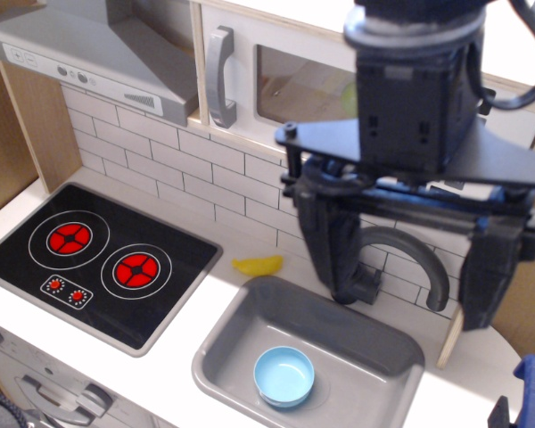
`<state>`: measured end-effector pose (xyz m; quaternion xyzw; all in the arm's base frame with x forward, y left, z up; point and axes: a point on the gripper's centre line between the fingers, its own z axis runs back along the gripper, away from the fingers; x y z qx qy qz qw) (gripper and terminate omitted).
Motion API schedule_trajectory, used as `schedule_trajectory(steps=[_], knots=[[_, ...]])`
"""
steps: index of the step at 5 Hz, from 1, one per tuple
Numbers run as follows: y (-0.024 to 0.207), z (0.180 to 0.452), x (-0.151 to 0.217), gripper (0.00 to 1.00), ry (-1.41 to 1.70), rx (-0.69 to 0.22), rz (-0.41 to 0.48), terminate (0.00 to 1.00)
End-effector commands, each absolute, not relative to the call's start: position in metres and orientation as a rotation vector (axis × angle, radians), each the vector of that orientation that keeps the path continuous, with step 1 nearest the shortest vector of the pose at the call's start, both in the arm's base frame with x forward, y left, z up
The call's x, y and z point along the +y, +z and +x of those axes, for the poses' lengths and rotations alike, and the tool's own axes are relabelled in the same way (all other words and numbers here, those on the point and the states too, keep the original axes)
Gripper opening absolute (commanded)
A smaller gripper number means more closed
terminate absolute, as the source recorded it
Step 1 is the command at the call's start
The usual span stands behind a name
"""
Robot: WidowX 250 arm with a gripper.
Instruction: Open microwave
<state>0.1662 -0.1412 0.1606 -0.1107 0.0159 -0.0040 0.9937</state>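
While the microwave (276,76) sits closed at about twelve o'clock in the single kitchen view, its white door flush with the pale wood and its grey bar handle (220,78) standing upright at the door's left edge, the gripper (410,290) hangs well to the right, around three o'clock, with its two dark fingers spread wide apart and holding nothing. Below it, toward six o'clock, lies the grey sink (241,330) with a light blue bowl (284,375) inside, and the curved faucet (410,259) shows between the fingers. A yellow banana (258,265) rests on the counter just beside the sink's rim, and the black hob (98,259) lies at eight o'clock. I judge the handle not yet reached: the approach must travel left and upward, and the risk is that a finger catches the faucet, or that the wide arm body strikes the grey range hood (98,53) just left of the handle.
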Motion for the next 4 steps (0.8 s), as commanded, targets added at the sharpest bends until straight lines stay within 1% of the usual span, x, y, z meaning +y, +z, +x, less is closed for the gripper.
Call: schedule_trajectory(steps=[1,2,3,4], knots=[[0.117,0.2,-0.076,1.0,0.041,-0.107,-0.098,0.0],[0.102,0.223,-0.036,1.0,0.075,-0.193,-0.03,0.0],[0.095,0.251,0.008,1.0,0.12,-0.284,0.08,0.0],[0.086,0.282,0.052,1.0,0.133,-0.339,0.138,0.0]])
